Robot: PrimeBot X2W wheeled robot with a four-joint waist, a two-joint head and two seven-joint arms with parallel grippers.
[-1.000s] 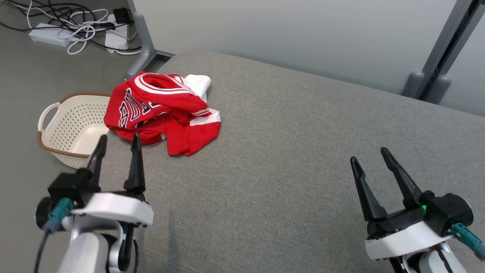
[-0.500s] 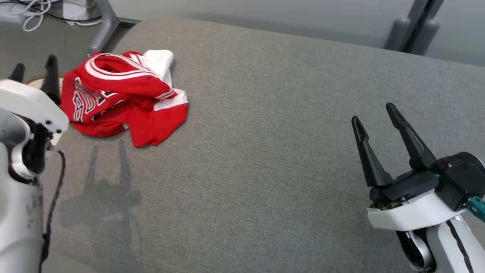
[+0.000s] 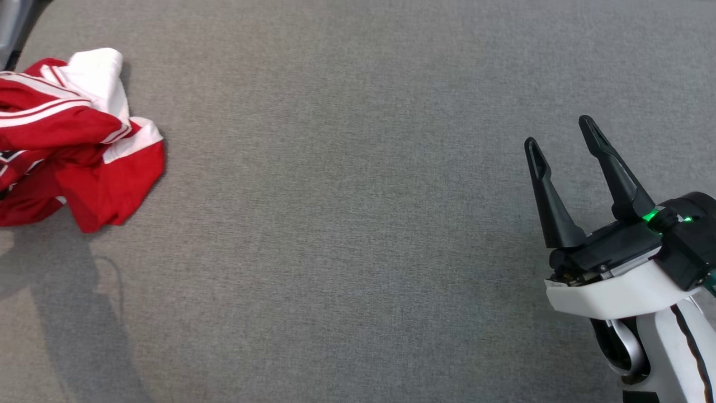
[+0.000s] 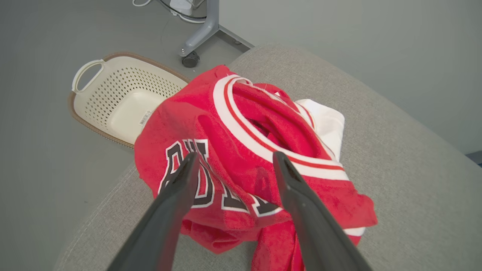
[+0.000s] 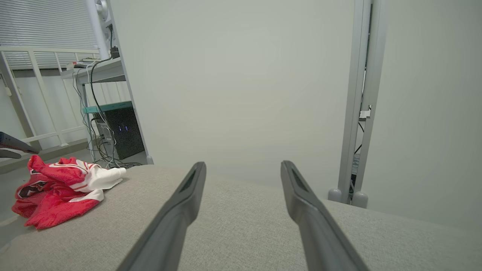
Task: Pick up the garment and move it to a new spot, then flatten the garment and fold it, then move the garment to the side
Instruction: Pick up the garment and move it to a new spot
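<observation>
The garment [image 3: 72,151] is a crumpled red jersey with white trim and dark letters. It lies at the far left of the grey cushioned surface [image 3: 358,235]. In the left wrist view my left gripper [image 4: 236,154] hovers open just above the garment [image 4: 177,124], one finger on each side of its lettered front, with nothing held. My right gripper [image 3: 557,130] stands open and empty over bare cushion at the right, far from the garment. The right wrist view looks past that gripper [image 5: 243,163] to the garment [image 5: 56,188] at the left, with dark left-gripper fingers [image 5: 15,143] above it.
A cream perforated basket [image 4: 120,101] sits on the floor just past the cushion's left edge, close to the garment. A wheeled stand leg [image 4: 196,41] and cables lie behind it. A grey wall and an upright post [image 5: 357,113] bound the far side.
The head camera has swung down, shifting the whole picture, and the basket and floor have left it. My left gripper has moved forward over the garment. The right gripper stays open.
</observation>
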